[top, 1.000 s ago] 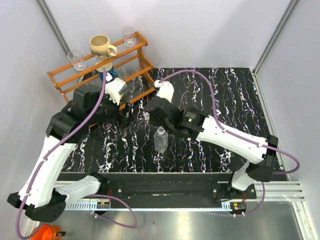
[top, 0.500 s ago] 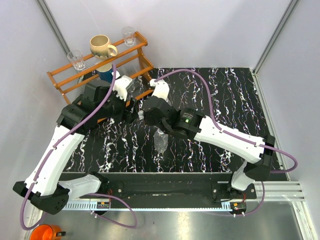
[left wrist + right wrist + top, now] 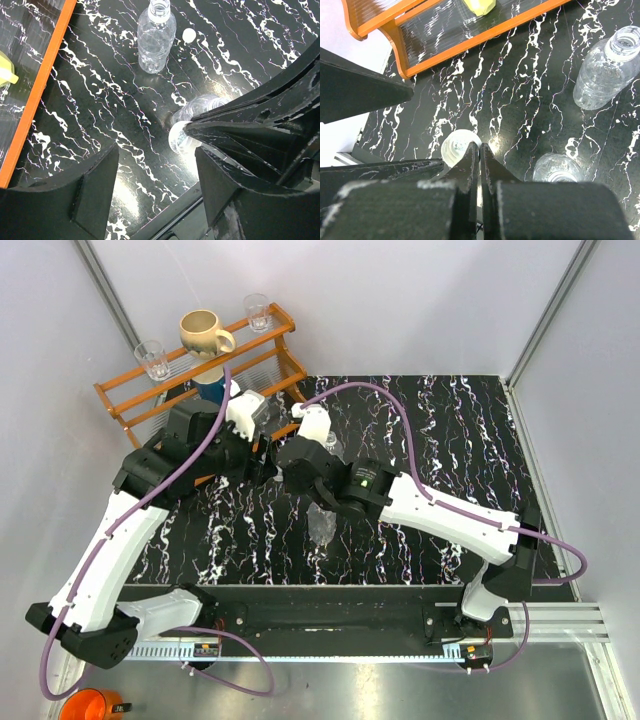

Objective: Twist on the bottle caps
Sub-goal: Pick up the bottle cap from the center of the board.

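Two clear ribbed plastic bottles (image 3: 156,45) are standing uncapped beside two tiny round white plastic caps (image 3: 189,35); left gripper (image 3: 156,155) is gaping empty, right gripper (image 3: 479,146) is clenching tight.

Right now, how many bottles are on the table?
2. One bottle stands open on the table, a loose cap beside it. The second bottle sits by the right gripper, partly hidden by it. No others visible.

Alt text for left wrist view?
Framed by the open left gripper, the shut right gripper reaches in from the right, its tip at a white cap beside a clear bottle. Beyond, an uncapped bottle and a loose cap sit on the black marbled table.
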